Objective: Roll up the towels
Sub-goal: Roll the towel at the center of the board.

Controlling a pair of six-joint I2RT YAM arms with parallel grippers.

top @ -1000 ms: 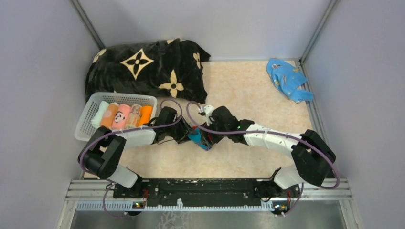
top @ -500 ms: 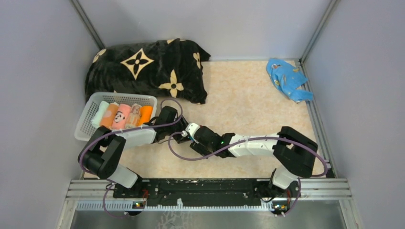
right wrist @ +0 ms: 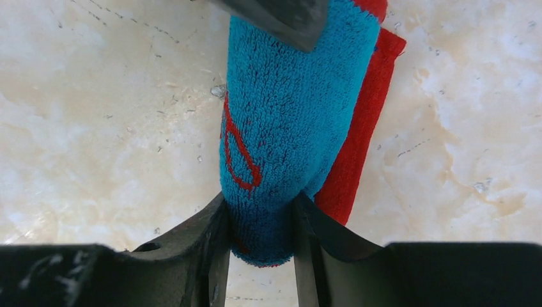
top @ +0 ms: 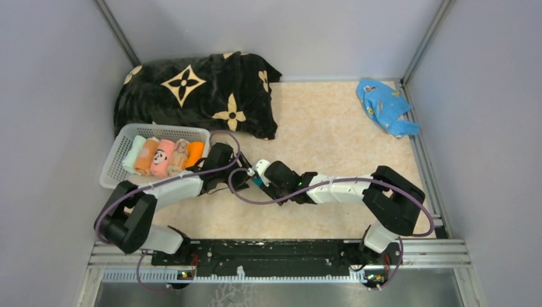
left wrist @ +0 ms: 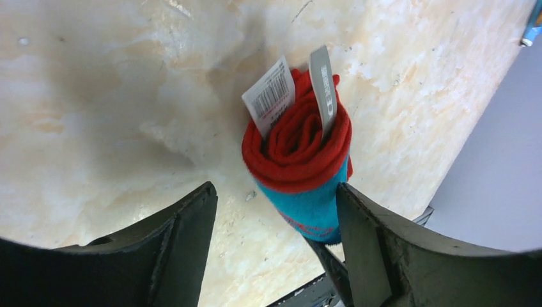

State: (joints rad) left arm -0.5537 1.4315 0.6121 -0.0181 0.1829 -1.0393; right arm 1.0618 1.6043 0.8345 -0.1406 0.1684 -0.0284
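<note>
A red-and-teal towel (left wrist: 297, 157), rolled into a short roll with white tags at its end, lies on the table between both arms. My right gripper (right wrist: 261, 201) is shut on the teal end of this roll (right wrist: 281, 115). My left gripper (left wrist: 275, 192) is open, its right finger beside the roll and its left finger well clear. In the top view both grippers meet at the roll (top: 255, 181) near the table's middle. Several rolled towels (top: 163, 157) lie side by side in a white basket (top: 121, 147).
A large black blanket with beige flowers (top: 198, 93) lies at the back left, behind the basket. A crumpled blue cloth (top: 383, 105) sits in the back right corner. Grey walls close in the table on three sides.
My right arm moved down and its jaws closed on the roll. My left jaws opened wider and let go of it.
</note>
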